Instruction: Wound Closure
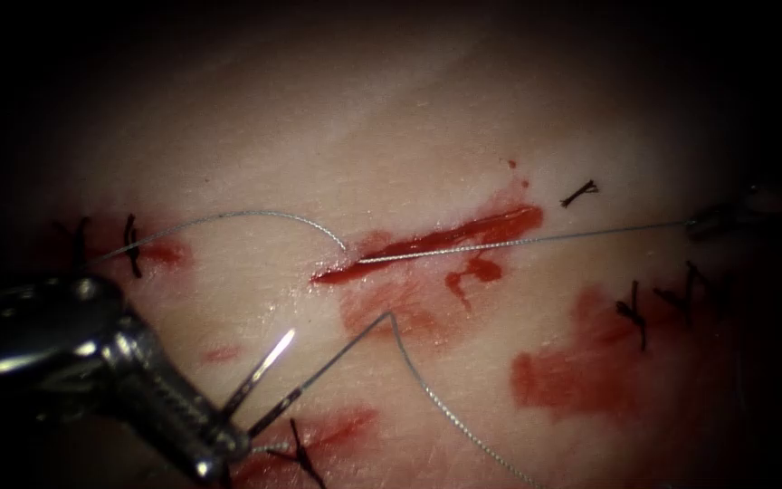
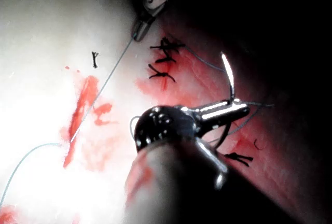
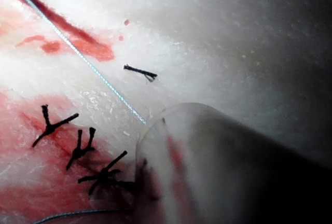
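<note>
The needle [image 1: 264, 376] is gripped near mid-curve by the left tool [image 1: 228, 430], clear of the tissue [image 1: 391, 118], below and left of the cut [image 1: 436, 243]. The thread [image 1: 545, 238], taut along the cut, is clamped by the right tool [image 1: 712, 220] at far right.

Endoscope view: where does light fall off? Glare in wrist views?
Endoscope view: light pools on the cut; edges dark, so the right tool, shut on the thread, sits in shadow. Left wrist view: tissue overexposed; glare on the left tool and the needle it holds mid-curve, clear of tissue.
</note>
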### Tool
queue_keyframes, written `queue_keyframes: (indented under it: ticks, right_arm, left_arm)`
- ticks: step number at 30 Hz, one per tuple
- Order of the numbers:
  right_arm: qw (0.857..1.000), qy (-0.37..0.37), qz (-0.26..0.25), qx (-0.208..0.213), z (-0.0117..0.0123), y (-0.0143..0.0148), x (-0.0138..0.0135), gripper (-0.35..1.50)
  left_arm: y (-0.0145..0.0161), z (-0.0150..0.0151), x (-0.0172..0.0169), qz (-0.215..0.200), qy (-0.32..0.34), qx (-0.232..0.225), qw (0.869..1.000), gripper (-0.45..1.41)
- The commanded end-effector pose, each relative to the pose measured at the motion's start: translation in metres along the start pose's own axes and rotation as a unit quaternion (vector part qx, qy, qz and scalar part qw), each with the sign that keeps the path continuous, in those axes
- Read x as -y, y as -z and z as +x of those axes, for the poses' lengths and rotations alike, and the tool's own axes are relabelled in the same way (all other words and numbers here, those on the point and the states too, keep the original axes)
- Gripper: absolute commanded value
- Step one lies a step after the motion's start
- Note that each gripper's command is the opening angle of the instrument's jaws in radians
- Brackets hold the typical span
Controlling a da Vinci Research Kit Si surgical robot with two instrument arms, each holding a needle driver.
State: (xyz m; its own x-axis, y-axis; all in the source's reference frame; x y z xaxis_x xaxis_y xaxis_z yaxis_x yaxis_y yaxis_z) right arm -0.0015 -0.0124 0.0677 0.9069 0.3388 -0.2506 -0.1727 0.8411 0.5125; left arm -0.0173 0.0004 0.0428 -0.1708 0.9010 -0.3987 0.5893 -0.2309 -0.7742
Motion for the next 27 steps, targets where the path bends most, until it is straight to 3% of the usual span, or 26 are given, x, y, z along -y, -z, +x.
queue_keyframes:
  ticks: [1, 20, 25, 26, 27]
  right_arm:
    - [1.000, -0.004, 0.001, -0.001, -0.0001, -0.0005, -0.0001, -0.35]
    - [0.999, -0.048, 0.000, 0.012, -0.0053, 0.0010, -0.0015, -0.35]
    - [0.999, -0.049, -0.003, 0.016, -0.0050, 0.0009, -0.0013, -0.35]
    - [0.998, -0.053, -0.004, 0.015, -0.0048, 0.0009, -0.0013, -0.13]
    - [0.999, -0.028, -0.011, 0.012, -0.0044, 0.0008, -0.0012, 0.54]
  left_arm:
    - [-0.0002, -0.0004, 0.0006, 0.000, 0.000, 0.000, 1.000, -0.45]
    - [-0.0002, -0.0004, 0.0006, 0.000, 0.001, 0.000, 1.000, -0.45]
    - [-0.0002, -0.0004, 0.0006, 0.000, 0.001, 0.000, 1.000, -0.45]
    - [-0.0002, -0.0004, 0.0006, 0.000, 0.001, 0.000, 1.000, -0.45]
    - [-0.0002, -0.0004, 0.0006, 0.000, 0.001, 0.000, 1.000, -0.45]
